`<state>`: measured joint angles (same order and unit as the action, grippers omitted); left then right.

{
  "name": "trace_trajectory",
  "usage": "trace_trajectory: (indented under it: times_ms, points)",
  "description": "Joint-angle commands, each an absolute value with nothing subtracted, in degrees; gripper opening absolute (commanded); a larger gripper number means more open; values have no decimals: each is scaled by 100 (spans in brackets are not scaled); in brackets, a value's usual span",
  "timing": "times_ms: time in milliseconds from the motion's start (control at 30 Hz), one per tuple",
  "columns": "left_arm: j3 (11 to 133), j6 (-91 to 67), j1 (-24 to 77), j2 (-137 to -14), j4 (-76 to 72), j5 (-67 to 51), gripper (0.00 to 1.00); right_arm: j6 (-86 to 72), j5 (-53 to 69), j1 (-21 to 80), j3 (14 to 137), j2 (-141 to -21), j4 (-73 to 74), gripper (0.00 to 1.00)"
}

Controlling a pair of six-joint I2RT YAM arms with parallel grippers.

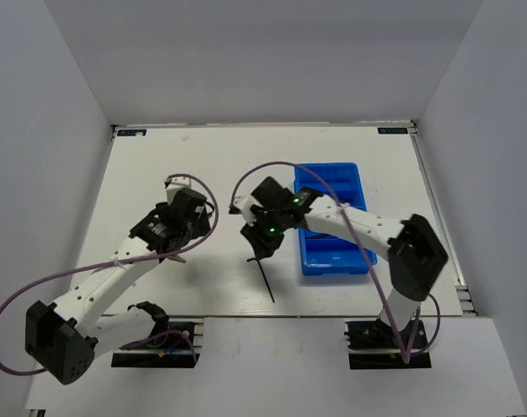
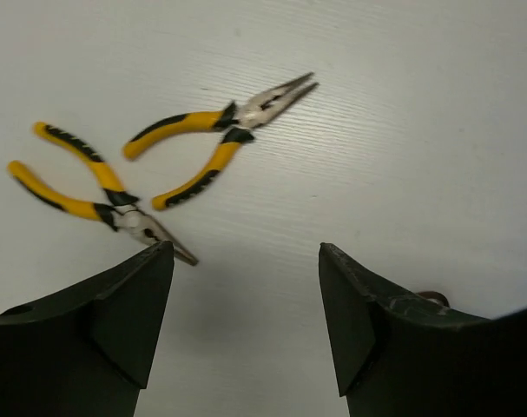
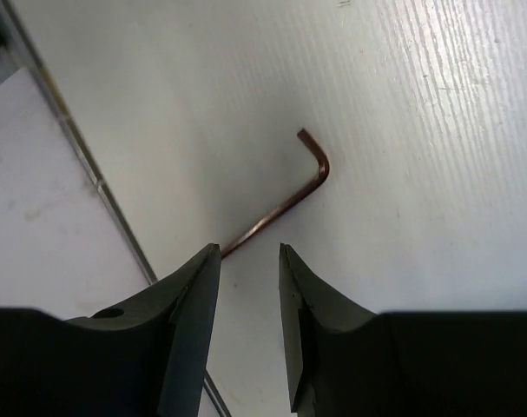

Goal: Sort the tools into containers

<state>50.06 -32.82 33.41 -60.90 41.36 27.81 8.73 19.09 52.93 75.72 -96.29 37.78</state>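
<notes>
Overhead, the bright blue rectangular plastic tray sits right of centre on the white table. The right arm crosses the tray's middle, and its contents cannot be made out. The right gripper hangs just left of the tray, jaws narrow, a slit of table showing between them. The thin coppery-dark L-shaped hex key lies flat on the table. Its long end vanishes behind one fingertip; contact unclear. The left gripper is spread wide and holds nothing. Two yellow-and-black-handled long-nose pliers lie just beyond it: the farther pliers whole, the nearer pliers with the nose tip showing past a finger. In the top view neither can be picked out beneath the left arm.
</notes>
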Motion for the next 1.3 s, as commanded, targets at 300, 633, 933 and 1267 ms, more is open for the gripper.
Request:
trace_trajectory:
  times_ms: [300, 633, 933, 1267]
  points:
    - [4615, -2980, 3305, -3771, 4395, 4518, 76, -457, -149, 5897, 8068, -11153, 3788, 39]
    - [4562, -2927, 3305, -3779, 4333, 4465, 76, -641, -149, 6143, 8007, -11443, 3771, 34]
    - [4562, -2927, 3305, -3665, 4333, 4412, 76, -791, 26, 6205, 7911, -11505, 3779, 30]
    - [4562, -2927, 3305, -3612, 4333, 4412, 76, -1213, -377, 6196, 7655, -11970, 3858, 14]
